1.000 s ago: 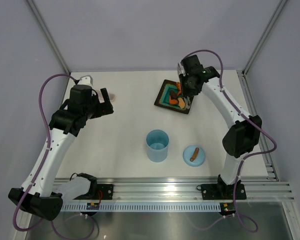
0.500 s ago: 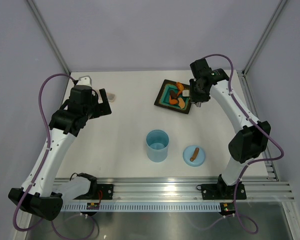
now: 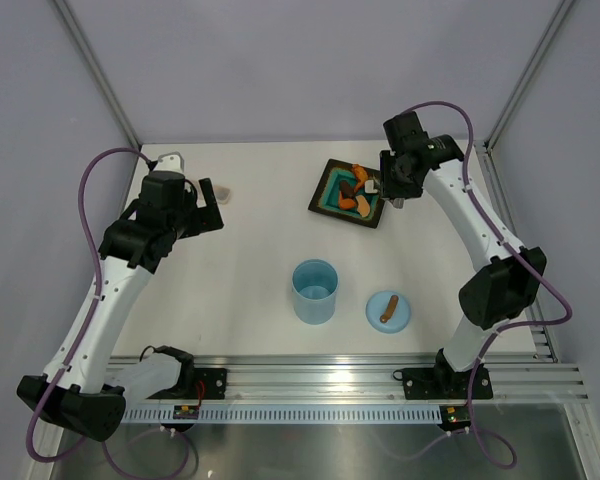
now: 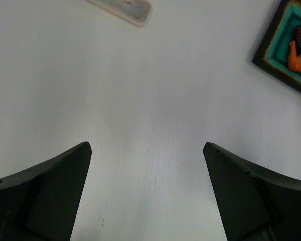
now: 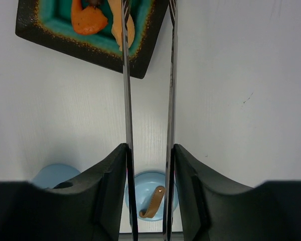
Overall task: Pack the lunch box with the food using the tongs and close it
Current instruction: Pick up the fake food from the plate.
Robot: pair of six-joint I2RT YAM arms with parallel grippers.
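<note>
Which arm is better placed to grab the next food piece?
Right. The right gripper holds the tongs, whose arms reach over the plate edge beside the food. The left gripper is open and empty above the table, away from the plate.

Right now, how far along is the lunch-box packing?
Done: the right gripper holds the tongs. In hand: their arms reach over the teal plate's corner. Left: food pieces lie on the plate; the lunch box stands open, lid beside it.

right hand [image 3: 393, 190]: at plate [image 3: 320, 191] edge; lunch box [image 3: 314, 291]: upright; lid [image 3: 399, 317]: just beside it
</note>
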